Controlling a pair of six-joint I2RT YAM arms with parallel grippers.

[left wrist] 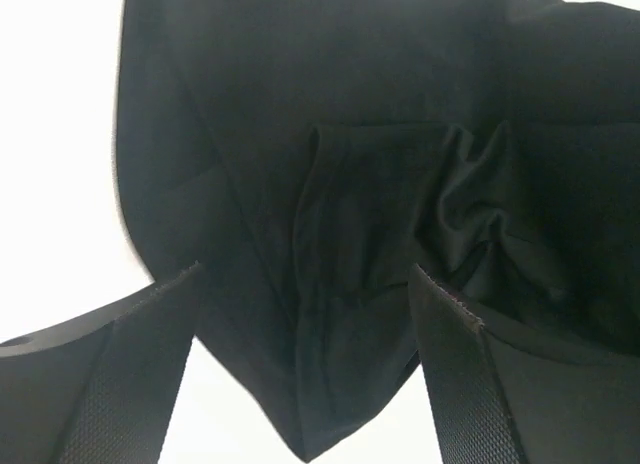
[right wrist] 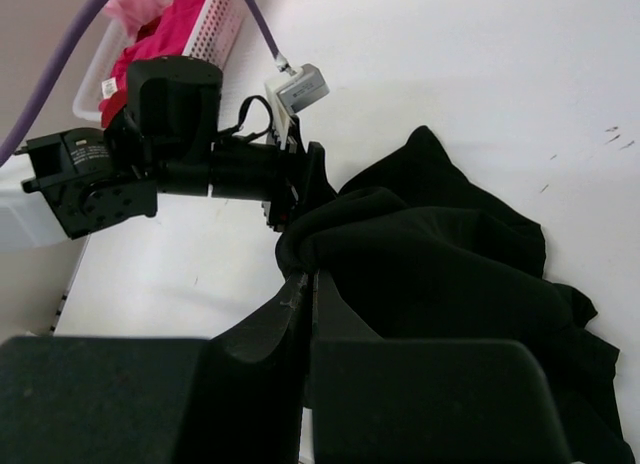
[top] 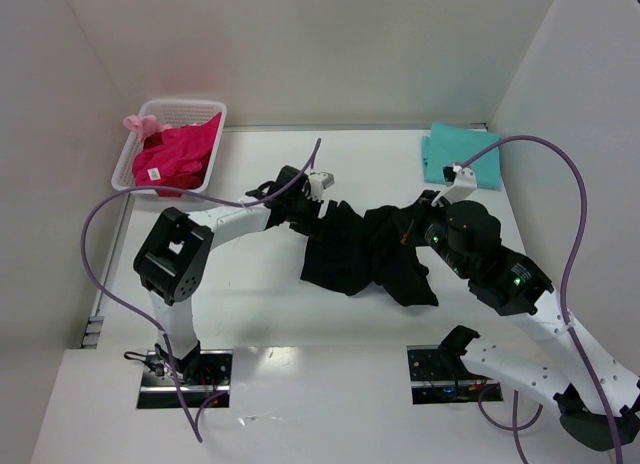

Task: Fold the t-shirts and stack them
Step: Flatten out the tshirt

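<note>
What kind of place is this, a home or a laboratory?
Probably a robot lab cell, not a home: bare white walls box in a table, two arms are bolted at its edge, and a black shirt lies between them.

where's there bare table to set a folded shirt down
Bare table runs along the back between the white basket and the teal t-shirt. Another free patch lies on the near side of the black t-shirt, between the left arm and the right arm. The middle is crowded: that shirt and both arms meet there.
</note>
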